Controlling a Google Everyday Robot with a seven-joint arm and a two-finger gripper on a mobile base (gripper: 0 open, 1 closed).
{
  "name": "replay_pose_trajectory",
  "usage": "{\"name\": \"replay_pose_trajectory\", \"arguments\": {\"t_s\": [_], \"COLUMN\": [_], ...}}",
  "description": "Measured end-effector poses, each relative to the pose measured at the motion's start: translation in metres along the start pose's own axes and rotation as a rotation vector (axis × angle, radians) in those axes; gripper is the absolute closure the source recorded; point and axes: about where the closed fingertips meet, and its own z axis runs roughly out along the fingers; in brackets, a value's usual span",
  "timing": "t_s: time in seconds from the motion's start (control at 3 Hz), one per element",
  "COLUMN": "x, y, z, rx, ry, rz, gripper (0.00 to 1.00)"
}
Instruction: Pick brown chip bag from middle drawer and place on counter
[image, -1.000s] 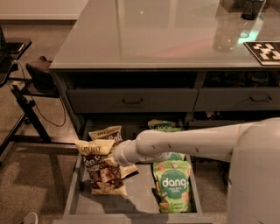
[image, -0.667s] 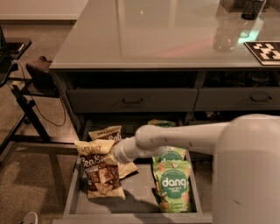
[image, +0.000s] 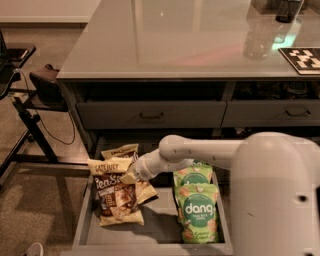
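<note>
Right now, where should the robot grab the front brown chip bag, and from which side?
Probably the upper right edge, by the cream top band, coming from above and the right. The brown chip bag lies face up in the middle drawer, so that thin edge is easy to pinch. The gripper is at that corner, with another brown chip bag beside it.

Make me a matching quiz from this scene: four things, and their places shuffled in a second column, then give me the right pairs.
1. front brown chip bag
2. front dang pouch
3. tool
4. checkered card

A. counter, far right
B. middle drawer, right side
C. at the front brown chip bag's top edge
D. middle drawer, left side

Pairs: 1-D, 2-B, 3-C, 4-A
</note>
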Motion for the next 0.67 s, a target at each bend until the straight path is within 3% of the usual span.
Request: {"name": "replay_pose_trajectory", "arguments": {"t_s": [0.33,0.67], "x": [-0.017,-0.025], "y": [0.043,0.101], "z": [-0.065,-0.132], "rx": [0.034,0.067], "ry": [-0.025,-0.018], "rz": [-0.088,-0.18], "gripper": [1.0,1.0]}}
